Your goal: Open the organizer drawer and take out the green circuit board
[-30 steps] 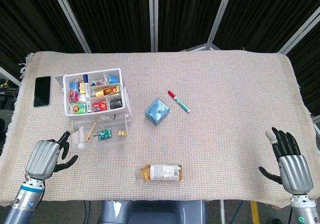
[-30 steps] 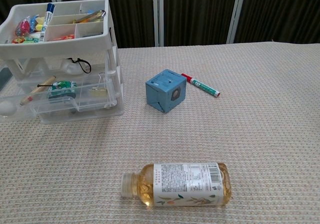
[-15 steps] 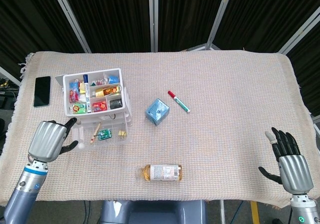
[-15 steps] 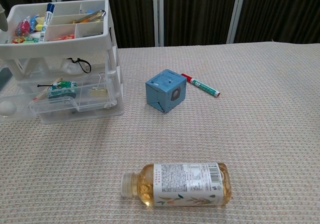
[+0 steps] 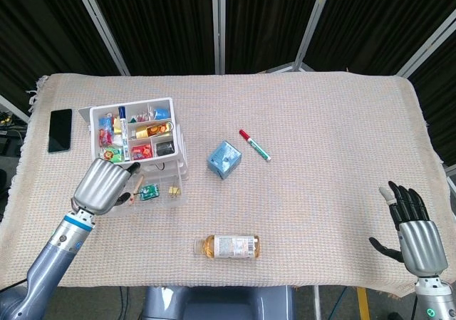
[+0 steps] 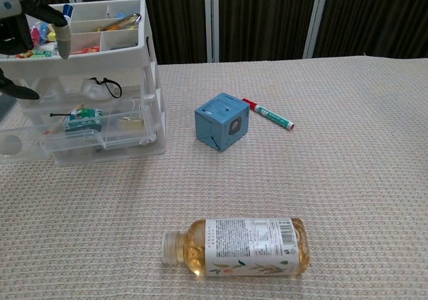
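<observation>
The green circuit board [image 5: 149, 191] [image 6: 83, 117] lies in the pulled-out clear drawer [image 6: 100, 146] of the white organizer [image 6: 80, 63], beside a wooden stick and a binder clip. My left hand [image 5: 107, 184] [image 6: 20, 19] hovers over the left end of that drawer with its fingers partly closed, and it holds nothing. The board sits just to the right of its fingertips, apart from them. My right hand [image 5: 413, 227] hovers open at the table's front right corner, far from the organizer.
A blue cube [image 5: 224, 159] [image 6: 222, 121] and a red-and-green marker [image 5: 254, 145] lie right of the organizer. A drink bottle [image 5: 228, 246] lies on its side near the front edge. A black phone [image 5: 60, 130] is at the far left.
My left hand has moved right from the table's front left, over the open drawer, and now shows in the chest view. The drawer's contents shifted slightly. The right hand stayed put.
</observation>
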Motion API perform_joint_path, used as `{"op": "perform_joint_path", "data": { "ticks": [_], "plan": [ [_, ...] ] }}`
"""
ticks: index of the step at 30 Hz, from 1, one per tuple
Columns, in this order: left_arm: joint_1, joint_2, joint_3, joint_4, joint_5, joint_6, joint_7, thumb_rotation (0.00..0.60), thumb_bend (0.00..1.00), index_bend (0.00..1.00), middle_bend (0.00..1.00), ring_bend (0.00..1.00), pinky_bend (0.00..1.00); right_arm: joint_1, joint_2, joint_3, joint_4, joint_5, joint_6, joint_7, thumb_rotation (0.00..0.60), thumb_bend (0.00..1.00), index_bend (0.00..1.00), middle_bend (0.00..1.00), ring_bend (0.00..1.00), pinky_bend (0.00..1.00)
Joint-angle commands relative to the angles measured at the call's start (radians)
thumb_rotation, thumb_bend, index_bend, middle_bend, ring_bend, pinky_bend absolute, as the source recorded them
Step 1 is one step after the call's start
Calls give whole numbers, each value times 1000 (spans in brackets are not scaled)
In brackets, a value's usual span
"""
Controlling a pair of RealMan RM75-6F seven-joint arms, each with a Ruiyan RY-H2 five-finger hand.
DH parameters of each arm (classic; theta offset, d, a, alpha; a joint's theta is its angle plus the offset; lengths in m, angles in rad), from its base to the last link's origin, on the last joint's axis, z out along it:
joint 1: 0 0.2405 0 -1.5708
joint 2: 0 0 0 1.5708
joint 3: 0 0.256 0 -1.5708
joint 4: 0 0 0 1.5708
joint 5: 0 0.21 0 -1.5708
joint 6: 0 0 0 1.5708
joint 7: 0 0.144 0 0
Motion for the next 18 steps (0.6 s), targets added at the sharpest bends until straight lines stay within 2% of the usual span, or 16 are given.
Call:
{"op": "perform_joint_path", "data": {
  "ticks": [1,5,12,18],
  "plan": [
    [-55,8,7,-19,-88,-66,91,600,15,380,966,931,813,1,3,2,-1,3,0,7,600,33,90,0,0,0],
    [-106,8,15,-47,-186,-101,176,600,16,404,966,932,813,-1,7,3,-1,3,5,20,600,33,90,0,0,0],
    [-157,2,27,-67,-268,-95,250,600,16,437,966,932,813,-4,12,6,-3,5,12,36,600,33,90,0,0,0],
    [-202,-17,57,-69,-347,-67,306,600,17,387,966,932,814,-6,14,6,-5,5,16,41,600,32,90,0,0,0]
  ]
}}
